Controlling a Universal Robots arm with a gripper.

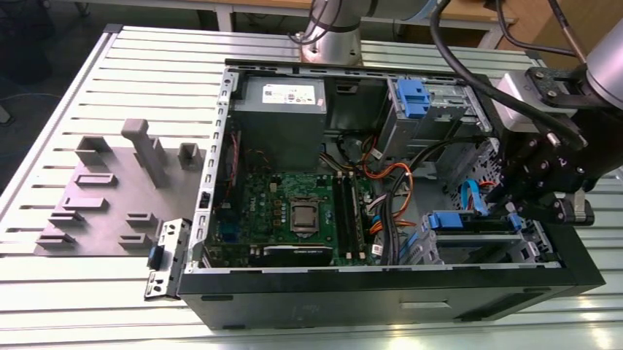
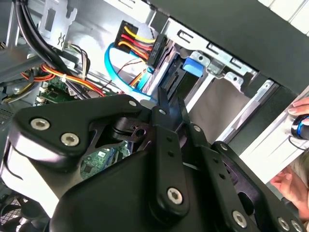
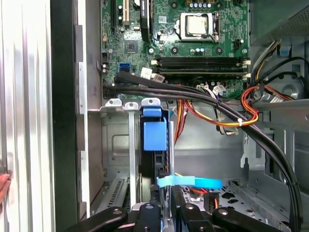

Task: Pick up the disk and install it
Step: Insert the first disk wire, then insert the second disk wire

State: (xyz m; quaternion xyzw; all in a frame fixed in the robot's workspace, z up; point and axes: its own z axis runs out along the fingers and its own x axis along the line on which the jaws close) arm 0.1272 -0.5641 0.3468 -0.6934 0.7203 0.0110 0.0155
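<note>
One pincer (image 1: 513,211) works inside the open computer case (image 1: 389,292) at the exterior view's right, low over the drive cage (image 1: 477,240). The disk (image 3: 153,154) stands on edge in a slot of that cage, its blue bracket tab (image 3: 154,135) facing outward, seen in the first wrist view between the cage's metal rails. In the second wrist view the same blue tab (image 2: 193,66) sits at the cage mouth, just ahead of the pincer's narrow fingertips (image 2: 161,104). The fingertips stand close together at the disk's rear edge; whether they clamp the disk or merely press against it cannot be determined from these views. A light-blue data cable (image 3: 190,182) crosses just above the fingertips, and a red-yellow power lead (image 2: 137,41) hangs near the slot. A person's hand (image 2: 299,125) rests at the case's outer edge. Judged from this arrangement, the installation step is in hand: the disk appears largely inserted. Completing it calls for straight travel along the slot rails, with the loose cables kept free of the path.
</note>
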